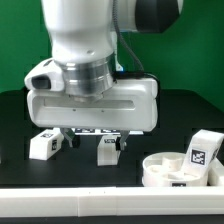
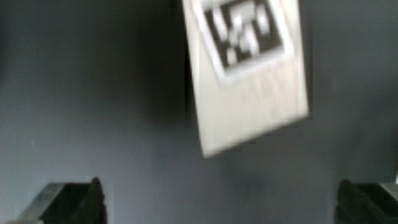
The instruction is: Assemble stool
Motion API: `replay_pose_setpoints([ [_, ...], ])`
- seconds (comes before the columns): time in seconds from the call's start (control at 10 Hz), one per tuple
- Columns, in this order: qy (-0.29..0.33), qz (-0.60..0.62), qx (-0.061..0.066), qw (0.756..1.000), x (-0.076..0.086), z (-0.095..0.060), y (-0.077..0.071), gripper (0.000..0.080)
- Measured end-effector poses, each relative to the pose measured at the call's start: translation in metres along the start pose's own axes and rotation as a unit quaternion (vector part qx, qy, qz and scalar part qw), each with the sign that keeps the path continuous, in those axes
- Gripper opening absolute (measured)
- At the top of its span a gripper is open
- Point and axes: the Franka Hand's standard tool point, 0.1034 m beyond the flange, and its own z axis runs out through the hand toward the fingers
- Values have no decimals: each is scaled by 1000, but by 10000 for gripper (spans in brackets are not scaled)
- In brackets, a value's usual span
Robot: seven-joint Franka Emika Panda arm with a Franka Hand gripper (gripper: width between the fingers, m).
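The arm's white hand [image 1: 95, 100] hangs low over the black worktop [image 1: 15, 120]. In the wrist view the jaws stand wide apart with nothing clamped between them. Only the dark fingertips [image 2: 71, 203] show, at the picture's edge. The middle leg [image 1: 108, 150], a small white block with a black-and-white tag, lies on the worktop right under the hand. In the wrist view it [image 2: 249, 80] lies skewed, clear of both fingertips. A second block, the left leg [image 1: 45, 145], lies near it toward the exterior view's left. The round seat [image 1: 160, 178] sits well apart at the exterior view's right. The right leg [image 1: 203, 150] stands in its right side. A long white bar [image 1: 80, 205] runs along the near edge
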Motion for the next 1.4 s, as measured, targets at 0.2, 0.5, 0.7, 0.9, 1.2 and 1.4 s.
replay_pose_setpoints([
  [0.2,-62,11,4,998,-4,0,2,649],
  [0.5,-141,6,7,990,-8,8,-3,649],
  [0.7,-208,-2,11,978,-12,8,-11,649],
  [0.9,-279,11,10,960,-16,10,-2,649],
  [1.2,-289,9,6,957,-13,18,-10,649],
  [1.4,-282,22,2,959,-12,26,-16,649],
])
